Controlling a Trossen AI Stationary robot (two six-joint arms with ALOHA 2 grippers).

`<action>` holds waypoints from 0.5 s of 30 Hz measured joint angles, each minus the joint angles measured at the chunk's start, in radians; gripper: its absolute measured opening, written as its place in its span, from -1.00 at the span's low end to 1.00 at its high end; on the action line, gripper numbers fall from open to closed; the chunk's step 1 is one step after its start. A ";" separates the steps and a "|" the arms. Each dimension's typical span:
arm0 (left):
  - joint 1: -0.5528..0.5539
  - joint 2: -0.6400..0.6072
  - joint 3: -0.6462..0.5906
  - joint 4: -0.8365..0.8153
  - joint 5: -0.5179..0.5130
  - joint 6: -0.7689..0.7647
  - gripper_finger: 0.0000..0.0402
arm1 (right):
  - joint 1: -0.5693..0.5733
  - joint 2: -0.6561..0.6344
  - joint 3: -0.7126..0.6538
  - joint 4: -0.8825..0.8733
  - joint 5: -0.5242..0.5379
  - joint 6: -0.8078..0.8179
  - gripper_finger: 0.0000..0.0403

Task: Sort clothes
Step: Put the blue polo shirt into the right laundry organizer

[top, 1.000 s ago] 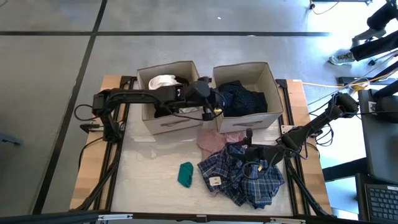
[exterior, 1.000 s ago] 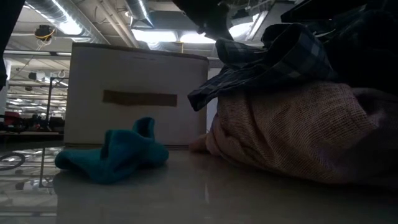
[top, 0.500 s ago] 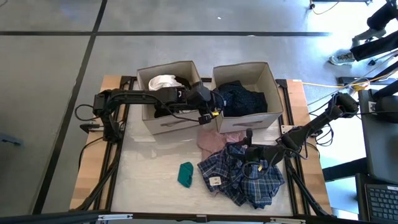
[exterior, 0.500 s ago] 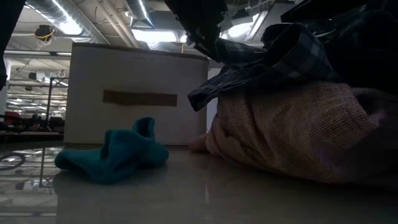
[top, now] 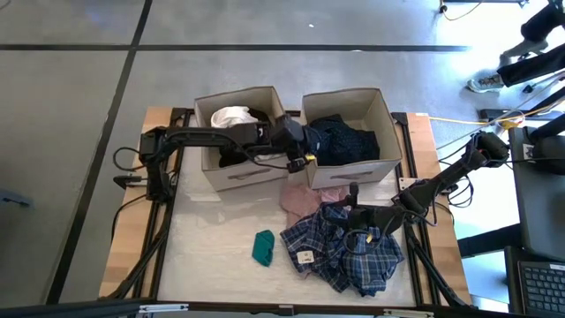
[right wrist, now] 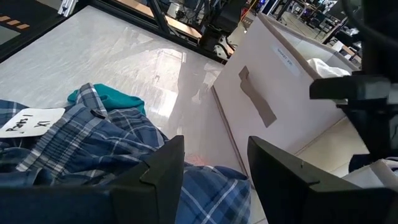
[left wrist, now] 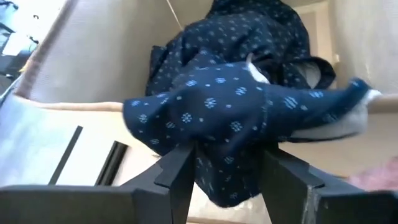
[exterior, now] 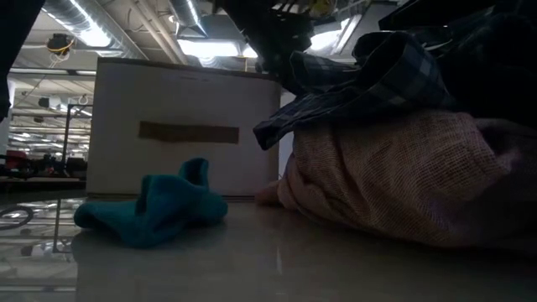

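Observation:
A navy dotted garment [top: 346, 140] lies in the right beige box [top: 353, 170], and one flap [left wrist: 230, 124] hangs over the box wall [left wrist: 68, 106]. My left gripper [top: 303, 155] is at that box's near left corner. It is open, with its fingers on either side of the hanging flap [left wrist: 227, 180]. My right gripper [top: 355, 221] is open, low over the blue-plaid garment [top: 349, 254] at the table's near right. A dusty-pink piece [top: 305, 199] lies under the plaid. A small teal item [top: 263, 247] lies on the table. White and black pieces [top: 231, 117] are in the left box [top: 231, 175]. My left gripper has the navy garment's hanging flap [left wrist: 231, 163] between its open fingers [left wrist: 180, 177]. I cannot tell whether they touch it. The flap hangs slack over the box wall, and the rest of the garment lies inside the box.
The two beige boxes stand side by side at the table's far side. Bare white tabletop [top: 212, 238] lies at the near left. In the right wrist view, the box front [right wrist: 261, 93] rises beyond the plaid garment [right wrist: 74, 143]. Chairs and equipment stand off the table's right side.
My left gripper has moved a little toward the table's near edge and downward, along the left wall of the right box. The clothes on the table have stayed where they were.

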 joint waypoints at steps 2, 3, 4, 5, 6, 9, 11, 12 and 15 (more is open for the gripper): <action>0.002 0.000 0.000 0.017 -0.001 0.004 -0.30 | 0.000 0.000 0.000 -0.001 0.000 0.000 -0.11; 0.003 0.000 0.000 0.024 -0.002 0.008 -0.34 | 0.000 0.000 0.000 0.000 0.000 0.000 -0.11; 0.003 0.000 0.000 0.025 -0.002 0.008 -0.39 | 0.000 0.000 0.000 0.000 0.000 0.000 -0.11; 0.002 0.000 0.000 0.024 -0.002 0.012 -0.46 | 0.000 0.000 0.000 -0.001 0.000 0.000 -0.11; 0.002 0.000 0.000 0.023 -0.002 0.019 -0.52 | 0.000 0.000 0.000 0.000 0.000 0.000 -0.11; -0.005 0.000 0.000 0.020 -0.003 0.067 -0.74 | 0.000 0.000 0.000 0.000 0.000 0.000 -0.11; -0.012 -0.001 0.000 0.020 -0.025 0.100 -0.88 | 0.000 0.000 0.000 0.000 0.000 0.000 -0.11; -0.017 -0.001 0.000 0.020 -0.051 0.121 -0.93 | 0.000 0.000 0.000 0.000 0.000 0.000 -0.11; -0.036 -0.002 0.008 0.013 -0.157 0.179 -0.97 | 0.000 0.000 0.000 0.000 0.000 0.000 -0.11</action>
